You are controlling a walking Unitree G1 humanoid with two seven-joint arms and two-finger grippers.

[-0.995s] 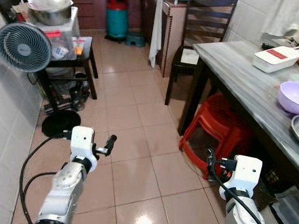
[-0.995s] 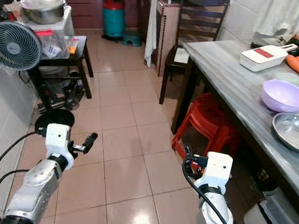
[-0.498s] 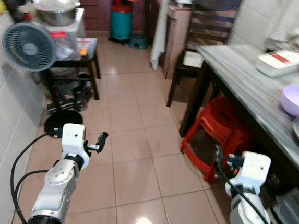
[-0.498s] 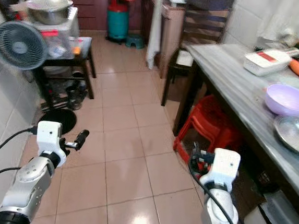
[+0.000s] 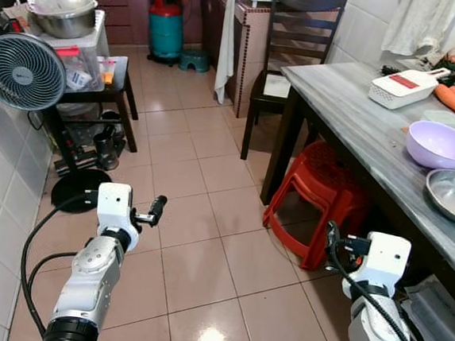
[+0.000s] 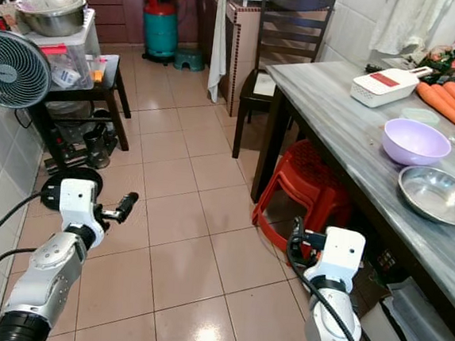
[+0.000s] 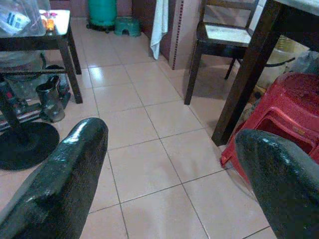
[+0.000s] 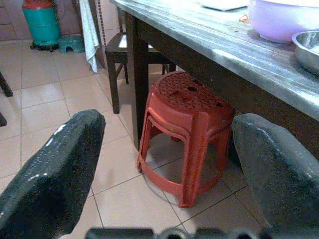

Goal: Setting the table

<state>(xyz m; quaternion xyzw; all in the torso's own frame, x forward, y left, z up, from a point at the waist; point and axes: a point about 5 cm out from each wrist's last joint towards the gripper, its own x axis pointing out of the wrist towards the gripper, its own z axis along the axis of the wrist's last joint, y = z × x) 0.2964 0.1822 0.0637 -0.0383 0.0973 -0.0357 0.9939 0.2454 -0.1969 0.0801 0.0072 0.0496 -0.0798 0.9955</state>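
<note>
The shallow round steel plate (image 6: 439, 195) sits at right of frame on the grey marble tabletop (image 6: 351, 125), beside a lilac plastic bowl (image 6: 416, 141); light, slippery, best pinched at its rim. My left hand (image 7: 164, 174) and right hand (image 8: 169, 169) gape wide, empty.

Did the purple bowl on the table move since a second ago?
No. The purple bowl sits between the white slicer and the metal plate as before; the whole picture shifted because the camera moved.

Grey marbled surface (image 6: 359, 118); lilac bowl (image 6: 416, 141); silver steel plate (image 6: 438, 194); orange carrots (image 6: 443, 99); red plastic stools (image 6: 301, 194); teal gas cylinder (image 6: 162, 29).
</note>
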